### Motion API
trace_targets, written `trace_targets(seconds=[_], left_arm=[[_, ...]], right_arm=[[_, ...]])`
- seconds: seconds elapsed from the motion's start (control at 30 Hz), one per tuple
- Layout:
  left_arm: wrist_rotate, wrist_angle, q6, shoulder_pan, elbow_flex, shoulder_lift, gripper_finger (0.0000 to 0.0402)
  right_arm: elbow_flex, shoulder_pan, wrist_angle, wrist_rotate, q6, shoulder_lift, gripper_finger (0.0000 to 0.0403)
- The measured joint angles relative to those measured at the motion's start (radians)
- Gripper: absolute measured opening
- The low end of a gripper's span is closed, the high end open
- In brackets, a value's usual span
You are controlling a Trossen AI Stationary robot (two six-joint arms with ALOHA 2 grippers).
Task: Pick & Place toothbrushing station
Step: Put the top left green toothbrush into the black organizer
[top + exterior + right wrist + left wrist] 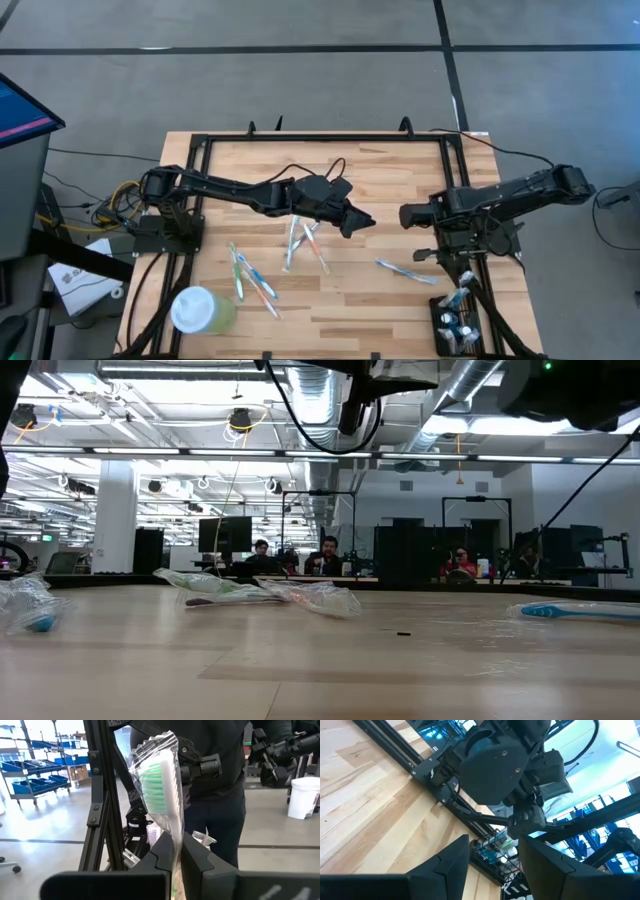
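Loose wrapped toothbrushes (300,245) and a green cup (203,311) lie well left of the station (458,322), which sits at the table's (400,190) near right corner, long axis running near-to-far. Right gripper (175,855) pinches an upright wrapped brush (160,785); left gripper (362,221) is spread, empty.

Open-plan lab/workshop: exposed ceiling ducts (470,385), monitors (224,532), seated people (322,556), blue parts-bin shelves (35,772).

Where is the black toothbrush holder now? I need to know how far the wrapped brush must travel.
In the high view, the black holder sits at the table's near right corner, below the right arm's base, with a loose toothbrush lying up-left of it.
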Motion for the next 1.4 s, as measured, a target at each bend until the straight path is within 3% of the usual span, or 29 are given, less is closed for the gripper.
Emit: trace_targets(seconds=[0.6, 0.97, 1.4], left_arm=[[0.001, -0.008, 0.008, 0.008, -0.029, -0.001, 0.0167], [0.022, -0.015, 0.011, 0.013, -0.029, -0.001, 0.0167], [0.034, -0.018, 0.034, 0.021, -0.029, -0.001, 0.0167]], right_arm=[[-0.103, -0.001, 0.099, -0.001, -0.035, 0.1, 0.0006], [-0.103, -0.012, -0.133, -0.001, -0.363, 0.16, 0.0022], [-0.103, 0.055, -0.127, 0.0, -0.377, 0.158, 0.0043]])
